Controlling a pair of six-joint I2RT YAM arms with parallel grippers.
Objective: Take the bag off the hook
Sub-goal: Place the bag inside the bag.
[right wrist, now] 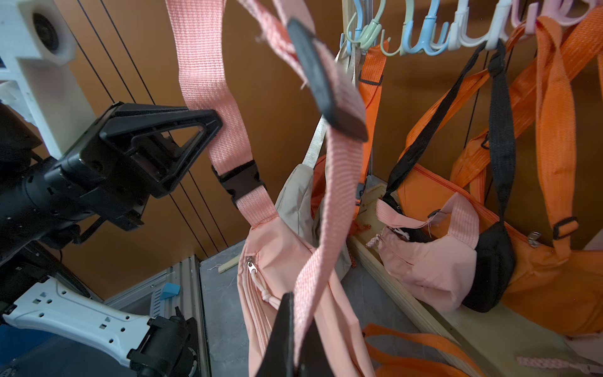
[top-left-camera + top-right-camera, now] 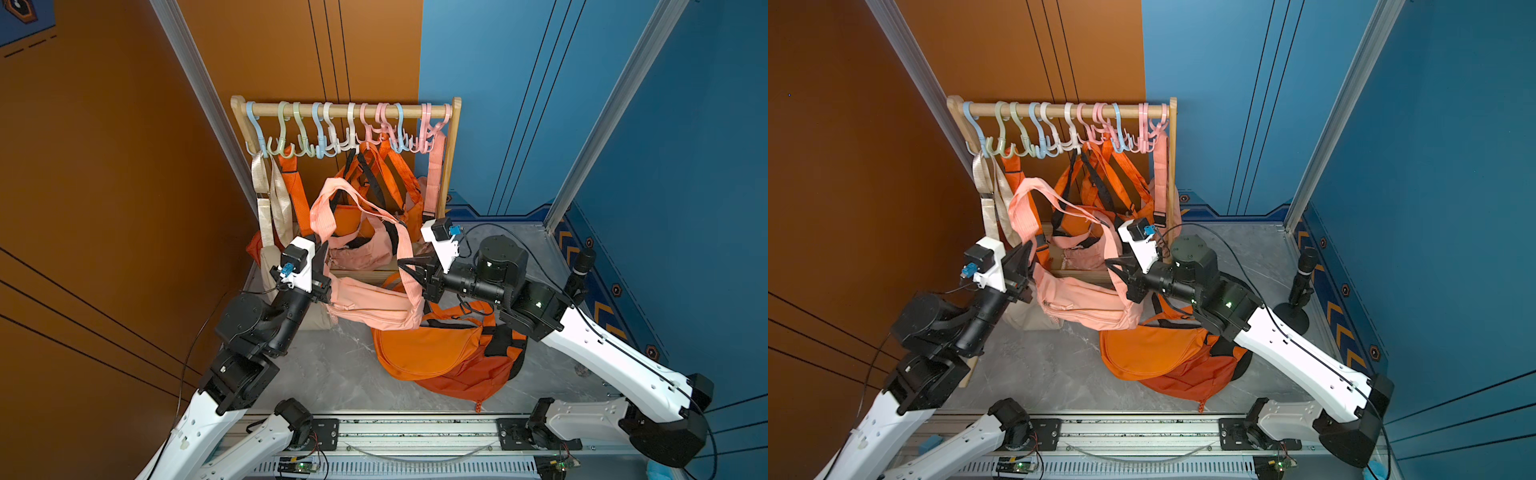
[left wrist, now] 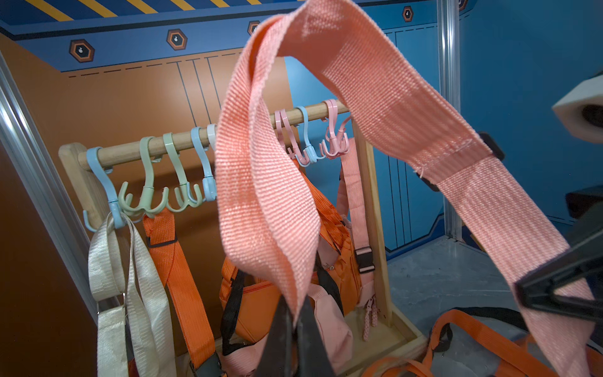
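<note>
Basically the unhooking looks done. The salmon-pink fabric waist bag (image 2: 374, 305) hangs in the air between the two arms, in front of the wooden rack (image 2: 349, 109) and not on it. Its wide pink webbing strap (image 2: 332, 199) arches up in a loose loop. In both top views the top of that loop sits lower than and in front of the row of pastel plastic hooks (image 2: 320, 141). No hook touches it that I can see, and the left wrist view shows the same.

The left gripper (image 3: 295, 310) is clenched on one run of the strap, webbing pinched flat between its black fingers. The right gripper (image 1: 298, 326) is clamped on the other run, near the bag's far end. The bag body sags between them above the grey marbled tabletop (image 2: 324, 374). Its lower corner is over the edge of a heap of orange fabric bags (image 2: 428, 349) lying there; touching or not, cannot tell.

Probably only the put-down is left: draw the bag clear of the rack, lower it, let go of both strap runs.

A cream bag (image 2: 270, 208), orange bags and a second pink bag (image 2: 361, 253) are at the rack, not part of this step.
</note>
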